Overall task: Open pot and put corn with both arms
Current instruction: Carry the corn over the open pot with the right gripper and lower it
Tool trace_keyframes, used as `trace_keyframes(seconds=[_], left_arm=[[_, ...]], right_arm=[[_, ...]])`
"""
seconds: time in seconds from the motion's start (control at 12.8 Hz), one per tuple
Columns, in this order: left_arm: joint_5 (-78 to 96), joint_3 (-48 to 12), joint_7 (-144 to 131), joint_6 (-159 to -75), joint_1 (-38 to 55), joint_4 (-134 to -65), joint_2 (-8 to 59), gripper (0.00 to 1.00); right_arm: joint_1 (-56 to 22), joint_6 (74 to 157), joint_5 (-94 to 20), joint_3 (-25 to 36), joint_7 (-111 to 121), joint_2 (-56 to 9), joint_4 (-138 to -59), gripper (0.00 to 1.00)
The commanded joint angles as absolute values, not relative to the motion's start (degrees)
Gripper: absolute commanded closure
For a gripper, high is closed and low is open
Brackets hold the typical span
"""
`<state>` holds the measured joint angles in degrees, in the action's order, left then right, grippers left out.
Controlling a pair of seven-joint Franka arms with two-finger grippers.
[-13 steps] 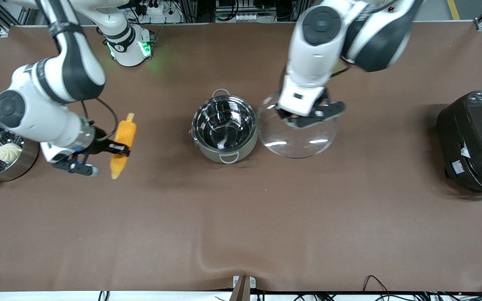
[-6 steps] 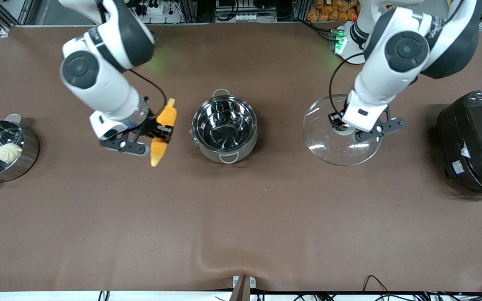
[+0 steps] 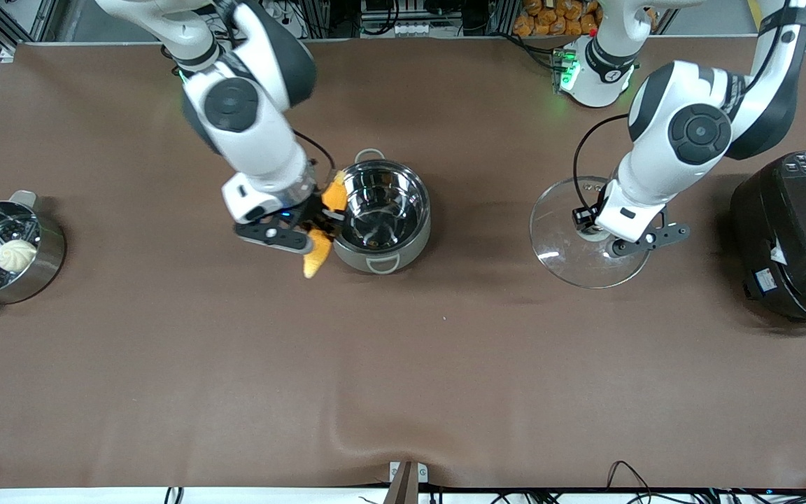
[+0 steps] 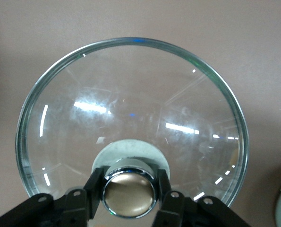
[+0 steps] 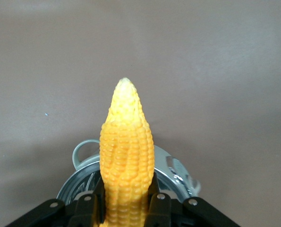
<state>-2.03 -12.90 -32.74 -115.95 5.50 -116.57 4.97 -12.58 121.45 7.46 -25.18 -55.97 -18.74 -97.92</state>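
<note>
Right hand (image 3: 313, 231) grips corn (image 3: 324, 227) over pot (image 3: 383, 210) rim.

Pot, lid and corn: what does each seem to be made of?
The pot looks like polished steel: its inside mirrors the lights. The lid, held by its knob in the left gripper, looks like clear glass, the table showing through; the knob has a coppery metallic shine. The corn in the right gripper looks glossy, possibly plastic.
</note>
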Motion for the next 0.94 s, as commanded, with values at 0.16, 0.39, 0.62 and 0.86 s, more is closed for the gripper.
trace_keyframes(seconds=[0.16, 0.39, 0.62, 0.86], left_arm=[[-1.1, -13.3, -30.7, -128.8, 4.5, -128.6, 3.3, 1.00], [-1.2, -13.3, -27.1, -138.1, 1.7, -134.2, 5.0, 1.00], [-1.3, -13.3, -27.0, -141.1, 1.3, -134.5, 8.2, 1.00], [-1.4, -13.1, -27.0, -143.8, 1.3, -134.6, 10.8, 1.00]], right_arm=[[-16.4, 124.5, 12.0, -25.5, -59.7, -20.6, -99.8, 0.71], [-18.1, 124.6, 12.2, -25.5, -59.8, -20.8, -101.5, 0.71], [-19.6, 128.2, 14.2, -25.5, -62.4, -21.3, -104.2, 0.71], [-20.8, 131.1, 16.1, -25.5, -64.3, -21.7, -106.6, 0.71]])
